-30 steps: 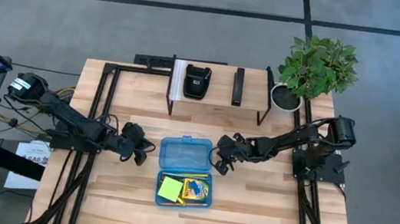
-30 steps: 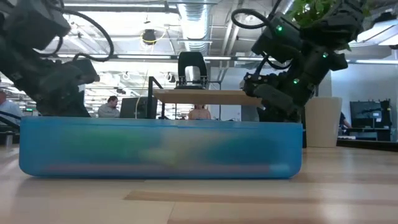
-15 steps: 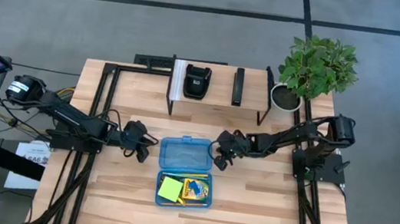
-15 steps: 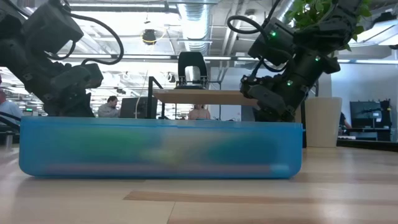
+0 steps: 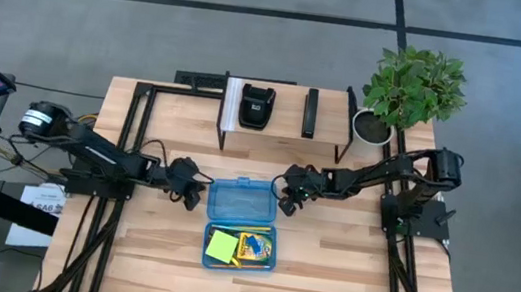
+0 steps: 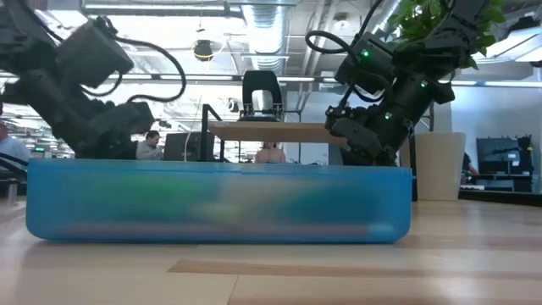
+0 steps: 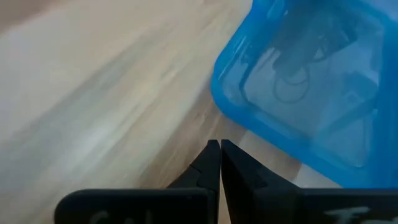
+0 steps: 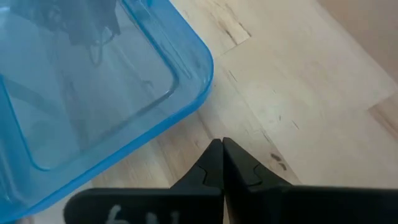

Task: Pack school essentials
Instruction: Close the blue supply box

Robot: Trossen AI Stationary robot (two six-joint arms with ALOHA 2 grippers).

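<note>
Left gripper [image 5: 192, 190]: fingers pressed together, nothing held, seen just beside the lid's [image 5: 242, 201] left edge; closure is shown only in the left wrist view [image 7: 219, 163].
Right gripper [image 5: 289, 199]: fingers pressed together, nothing held, placed at the lid's right edge [image 8: 221, 163].
Case [image 5: 239, 247]: open blue box near the table's [image 5: 344, 278] front, lid laid flat behind it.
Contents: sticky-note pad [image 5: 221, 246] and crayon box [image 5: 255, 245] are seen inside, high view only.
Low view: only the blurred blue wall [image 6: 218, 202] is shown; contents are smeared.
Change: the left gripper is moved closer to the lid than a second ago.
Hidden: scissors and eraser cannot be made out.
</note>
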